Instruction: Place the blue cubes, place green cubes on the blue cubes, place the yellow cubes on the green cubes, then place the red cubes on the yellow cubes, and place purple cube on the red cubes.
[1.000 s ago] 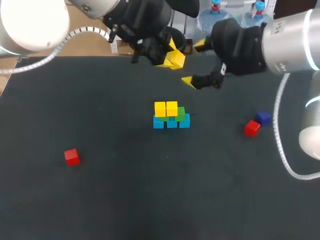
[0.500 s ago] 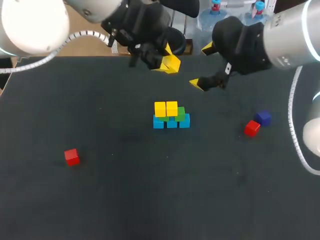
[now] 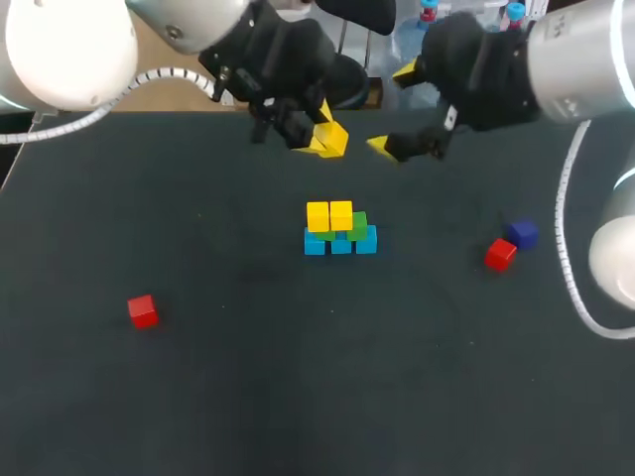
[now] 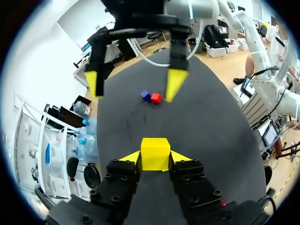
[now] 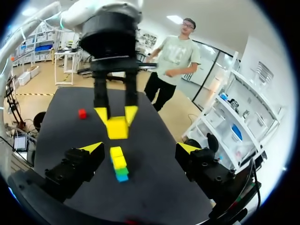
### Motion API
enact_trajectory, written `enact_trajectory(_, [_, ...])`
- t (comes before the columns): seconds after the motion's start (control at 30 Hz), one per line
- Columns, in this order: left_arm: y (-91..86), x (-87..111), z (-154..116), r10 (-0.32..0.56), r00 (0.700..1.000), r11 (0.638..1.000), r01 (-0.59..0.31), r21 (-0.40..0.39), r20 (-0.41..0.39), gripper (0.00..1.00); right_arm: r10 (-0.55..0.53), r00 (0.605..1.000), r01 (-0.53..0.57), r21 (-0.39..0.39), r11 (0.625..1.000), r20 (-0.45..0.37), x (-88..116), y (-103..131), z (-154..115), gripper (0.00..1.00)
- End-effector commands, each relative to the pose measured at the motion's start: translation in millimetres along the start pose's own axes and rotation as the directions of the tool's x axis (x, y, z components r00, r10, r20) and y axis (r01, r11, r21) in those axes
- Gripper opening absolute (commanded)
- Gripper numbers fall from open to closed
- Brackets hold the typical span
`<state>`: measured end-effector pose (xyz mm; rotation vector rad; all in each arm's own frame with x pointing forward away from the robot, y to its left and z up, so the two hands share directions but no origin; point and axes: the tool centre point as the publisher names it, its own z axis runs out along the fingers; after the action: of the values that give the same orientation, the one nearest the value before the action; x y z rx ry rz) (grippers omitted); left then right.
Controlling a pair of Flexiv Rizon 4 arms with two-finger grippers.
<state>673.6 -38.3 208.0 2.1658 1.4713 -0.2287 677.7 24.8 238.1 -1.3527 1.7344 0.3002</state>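
Dark table (image 3: 298, 387) — left tool (image 4: 155, 159) clamps yellow cube (image 4: 155, 151); right tool (image 5: 140, 148) gapes.

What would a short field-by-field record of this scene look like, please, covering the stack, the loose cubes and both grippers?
stack: three blue cubes in a row, green cubes on them, two yellow cubes on top
left gripper: shut on a third yellow cube, held beyond the stack
right gripper: open, empty, facing the left gripper
loose, right side: red cube close beside purple cube
loose, left side: second red cube, alone
table: dark surface
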Motion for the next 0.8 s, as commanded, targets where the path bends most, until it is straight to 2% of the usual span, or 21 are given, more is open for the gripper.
enact_trajectory(0.03, [1.7, 0.2, -2, 0.0, 1.0, 1.0, 0.0, 0.004, -0.005, 0.0, 0.022, 0.992, -0.011, 0.096, 0.995, -0.121, 6, -3, -65, 1.0])
enact_trajectory(0.13, [1.6, 0.3, -2, 0.002, 1.0, 1.0, -0.002, 0.002, -0.004, 0.0, 0.06, 0.982, -0.031, 0.163, 0.986, -0.177, 17, 0, -94, 1.0])
enact_trajectory(0.27, [0.0, -0.9, 0, 0.004, 1.0, 1.0, -0.004, 0.009, 0.001, 0.0, 0.139, 0.966, -0.097, 0.196, 0.976, -0.219, 42, 14, -108, 1.0])
enact_trajectory(0.5, [-0.6, -5.4, 2, 0.023, 1.0, 0.999, -0.023, 0.021, 0.0, 0.0, 0.253, 0.928, -0.192, 0.231, 0.954, -0.274, 75, 39, -110, 1.0])
enact_trajectory(0.67, [-0.5, -6.8, 6, 0.031, 0.999, 0.999, -0.031, 0.034, -0.009, 0.0, 0.31, 0.914, -0.24, 0.269, 0.933, -0.261, 91, 48, -111, 1.0])
enact_trajectory(0.8, [-0.2, -8.6, 8, 0.042, 0.999, 0.998, -0.042, 0.046, -0.013, 0.0, 0.332, 0.911, -0.265, 0.267, 0.926, -0.245, 101, 53, -107, 1.0])
